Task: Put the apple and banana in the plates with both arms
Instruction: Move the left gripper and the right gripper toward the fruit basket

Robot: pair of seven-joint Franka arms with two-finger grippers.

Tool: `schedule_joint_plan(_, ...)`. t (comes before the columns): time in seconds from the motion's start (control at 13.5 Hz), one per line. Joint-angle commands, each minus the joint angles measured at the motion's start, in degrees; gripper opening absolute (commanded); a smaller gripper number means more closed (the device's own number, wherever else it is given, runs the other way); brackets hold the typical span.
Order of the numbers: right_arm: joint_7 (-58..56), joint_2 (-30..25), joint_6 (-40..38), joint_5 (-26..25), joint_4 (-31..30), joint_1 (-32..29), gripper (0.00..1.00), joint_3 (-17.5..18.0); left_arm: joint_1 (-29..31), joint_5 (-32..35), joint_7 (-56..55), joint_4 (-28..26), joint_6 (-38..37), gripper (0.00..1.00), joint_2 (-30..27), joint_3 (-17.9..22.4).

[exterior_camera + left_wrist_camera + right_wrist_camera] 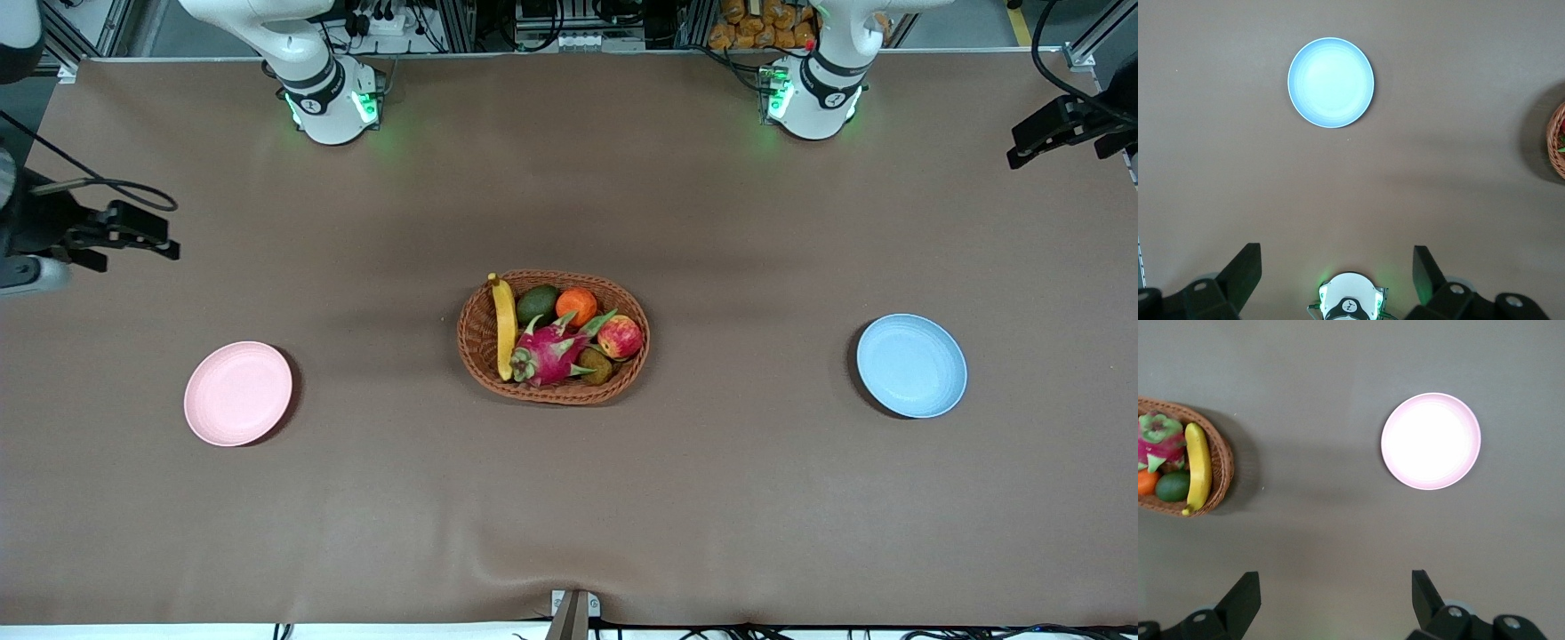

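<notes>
Two grippers, left gripper [1337, 270] and right gripper [1336, 597], hang high w/ fingers spread, empty. Apple [620, 337] and banana [505, 326] sit in basket [480, 356], between pink plate [237, 393] and blue plate [911, 365]. Risk: dragon fruit [553, 351] crowds both, may snag fingers.

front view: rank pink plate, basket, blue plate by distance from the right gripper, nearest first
Right gripper is up over the right arm's end of the table, fingers open.
1. Pink plate, at that same end.
2. Basket, mid-table, holding the fruit.
3. Blue plate, at the left arm's end.
</notes>
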Motion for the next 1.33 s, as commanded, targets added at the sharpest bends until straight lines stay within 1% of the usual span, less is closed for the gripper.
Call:
schedule_joint_plan(0.0,-0.4,0.1,-0.8,0.6,0.4,2.7,1.00,-0.3,-0.3,-1.0,-2.4,0.4,1.0,1.00,2.2,-0.3)
schedule_joint_plan(0.3,-0.5,2.4,0.4,0.9,0.5,6.0,1.00,-0.3,-4.3,-1.2,-11.1,0.3,3.7,1.00,7.9,-1.2)
schedule_joint_plan(0.44,-0.5,3.5,0.5,0.8,0.4,8.7,1.00,-0.3,-6.1,-2.2,-16.0,-2.4,7.1,1.00,9.8,-2.4)
schedule_joint_plan(0.59,-0.5,5.3,0.6,0.8,0.4,9.6,1.00,-0.3,-7.7,-3.5,-25.5,-7.5,14.9,1.00,11.0,-4.5)
schedule_joint_plan(0.74,-0.5,6.4,2.0,0.9,0.4,9.7,1.00,-0.3,-8.2,-7.1,-31.8,-11.2,22.7,1.00,13.6,-6.2)
schedule_joint_plan(0.96,-0.4,7.9,4.8,2.1,0.5,13.4,1.00,-0.3,-10.1,-7.4,-41.0,-11.2,31.8,1.00,19.2,-9.5)
schedule_joint_plan(1.11,-0.4,8.1,6.2,2.0,0.5,15.6,1.00,-0.3,-13.3,-7.8,-49.9,-10.5,38.3,1.00,22.6,-9.8)
schedule_joint_plan(1.26,-0.4,8.5,6.2,2.1,0.3,16.8,1.00,-0.3,-16.5,-8.5,-58.0,-8.4,43.9,1.00,27.1,-9.8)
